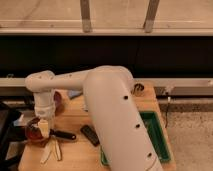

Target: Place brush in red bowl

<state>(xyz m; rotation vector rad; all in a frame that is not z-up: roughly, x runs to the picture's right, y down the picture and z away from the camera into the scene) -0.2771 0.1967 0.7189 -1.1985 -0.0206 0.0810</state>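
Observation:
The red bowl [33, 134] sits at the left edge of the wooden table [75, 152]. My gripper [43, 128] hangs at a slant over the bowl's right side, its pale tip at the rim. The brush [64, 134] lies with its thin black handle pointing right from the bowl onto the table. Its inner end is hidden under the gripper, so I cannot tell whether it is held.
A flat black block [90, 135] lies right of the brush. Pale cream strips [52, 150] lie in front of the bowl. A dark purple bowl [58, 100] stands behind the gripper. A green tray [154, 134] is on the right. My bulky white arm [112, 110] covers the table's middle.

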